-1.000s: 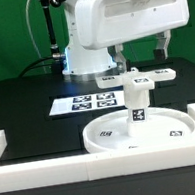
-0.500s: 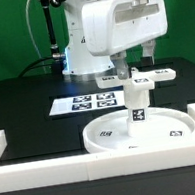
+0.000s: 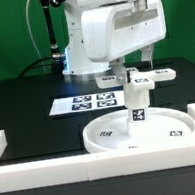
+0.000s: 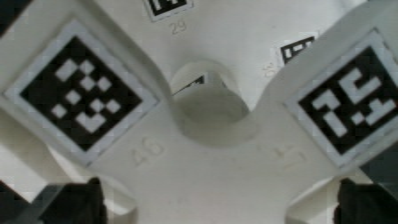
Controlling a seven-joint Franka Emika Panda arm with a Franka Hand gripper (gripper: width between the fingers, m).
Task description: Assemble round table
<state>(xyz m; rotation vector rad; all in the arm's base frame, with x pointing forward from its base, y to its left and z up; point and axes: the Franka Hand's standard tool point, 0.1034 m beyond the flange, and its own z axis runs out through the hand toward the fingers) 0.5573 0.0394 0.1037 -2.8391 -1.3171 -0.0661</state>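
Change: arm shifted toward frame left, lowering over cross-shaped foot piece [image 3: 143, 76].
End effector [image 3: 134, 61]: open, holding nothing.
Risk: off-centre closure could topple leg [image 3: 137, 105] on disc [image 3: 111, 134].

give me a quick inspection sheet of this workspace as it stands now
surface: black table top, fenced at the front by a white straight-walled rim.
job's things: large round white plastic disc lies flat; short cylindrical white leg stands upright on it; flat cross-shaped white foot piece sits on top of the leg.
clutter: nothing seen; flat white marker board lies behind the disc.
grippers: gripper open, fingers either side of the foot piece, level with it.
cables: dark cable runs down beside the arm.
surroundings: green backdrop.
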